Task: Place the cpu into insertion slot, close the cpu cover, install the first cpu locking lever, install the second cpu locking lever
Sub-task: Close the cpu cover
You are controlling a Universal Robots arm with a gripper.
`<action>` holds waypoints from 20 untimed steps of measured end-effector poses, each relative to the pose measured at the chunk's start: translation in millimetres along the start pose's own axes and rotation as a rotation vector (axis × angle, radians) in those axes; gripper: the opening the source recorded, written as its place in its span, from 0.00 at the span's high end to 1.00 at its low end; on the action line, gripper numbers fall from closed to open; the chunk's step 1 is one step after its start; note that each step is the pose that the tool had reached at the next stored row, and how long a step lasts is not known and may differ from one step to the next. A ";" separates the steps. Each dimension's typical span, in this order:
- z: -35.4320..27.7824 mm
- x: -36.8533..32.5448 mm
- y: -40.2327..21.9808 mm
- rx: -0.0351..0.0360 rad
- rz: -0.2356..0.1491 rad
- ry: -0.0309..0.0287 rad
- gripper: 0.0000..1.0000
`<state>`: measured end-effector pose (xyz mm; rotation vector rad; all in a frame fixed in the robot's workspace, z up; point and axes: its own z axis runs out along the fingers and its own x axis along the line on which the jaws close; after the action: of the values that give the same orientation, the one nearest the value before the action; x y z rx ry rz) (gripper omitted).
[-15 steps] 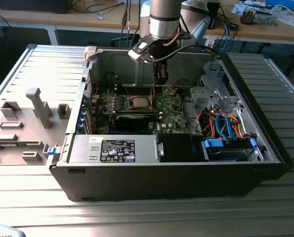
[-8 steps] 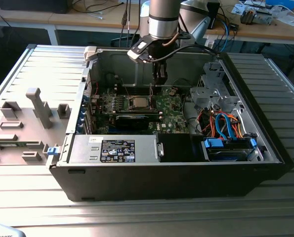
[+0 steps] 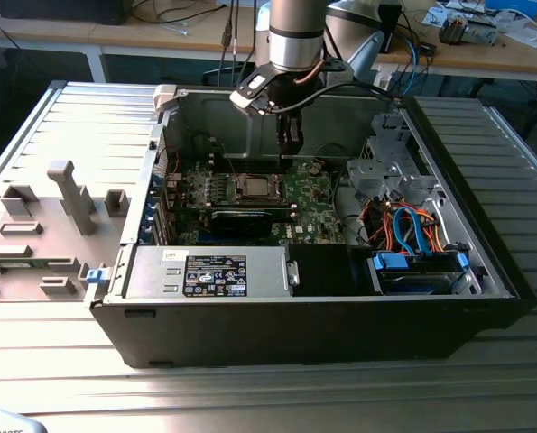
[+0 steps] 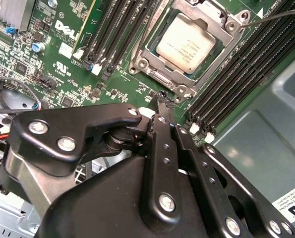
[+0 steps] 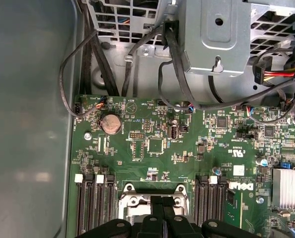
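While end effector (image 4: 162, 99) hangs above, cpu (image 4: 189, 42) socketed nearby

The exterior view stands back and looks down obliquely on the open case (image 3: 322, 307) on the counter (image 3: 250, 397), with the arm (image 3: 297, 32) entering at upper middle. Both wrist views ride close over the motherboard (image 4: 63, 59) (image 5: 152, 148), looking down past the pincer (image 4: 159, 99) (image 5: 163, 202). All three views share the cover (image 4: 147, 57) (image 5: 131, 201) (image 3: 254, 188).
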<state>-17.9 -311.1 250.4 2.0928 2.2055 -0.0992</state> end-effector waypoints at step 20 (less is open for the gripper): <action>-0.2 0.6 -10.8 0.0000 0.000 0.0000 0.89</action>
<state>-28.7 -311.1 250.2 2.0929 2.2055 -0.0992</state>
